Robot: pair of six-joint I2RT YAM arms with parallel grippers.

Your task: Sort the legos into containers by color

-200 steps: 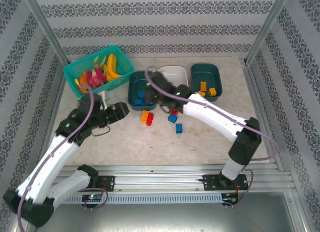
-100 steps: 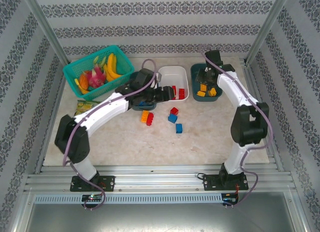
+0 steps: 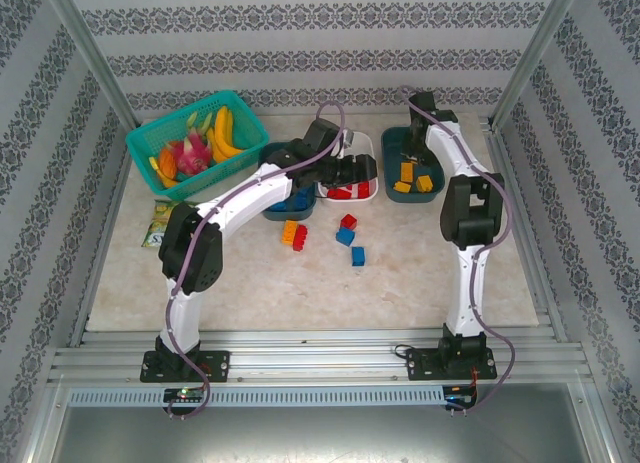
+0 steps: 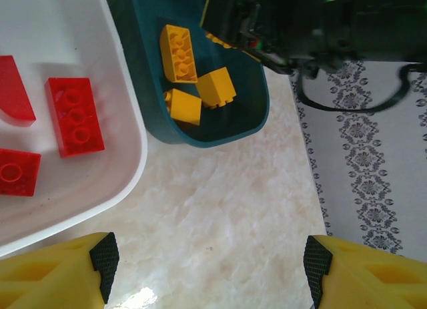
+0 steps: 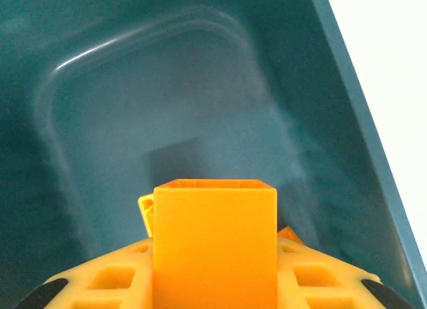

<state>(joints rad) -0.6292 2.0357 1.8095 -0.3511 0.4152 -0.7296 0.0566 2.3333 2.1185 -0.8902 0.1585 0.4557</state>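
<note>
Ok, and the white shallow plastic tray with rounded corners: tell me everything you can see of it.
The white tray is smooth, glossy plastic, shallow, with a raised rim and rounded corner, lying flat on the marbled beige table. It holds red plastic bricks, three showing in the left wrist view, loose on its floor. A dark teal tray with orange-yellow bricks sits close against its side; contact is unclear. The open left gripper hangs above its corner.

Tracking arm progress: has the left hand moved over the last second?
Yes. The left hand has swung rightward, from well left of the white oblong plastic tray to its right side.
</note>
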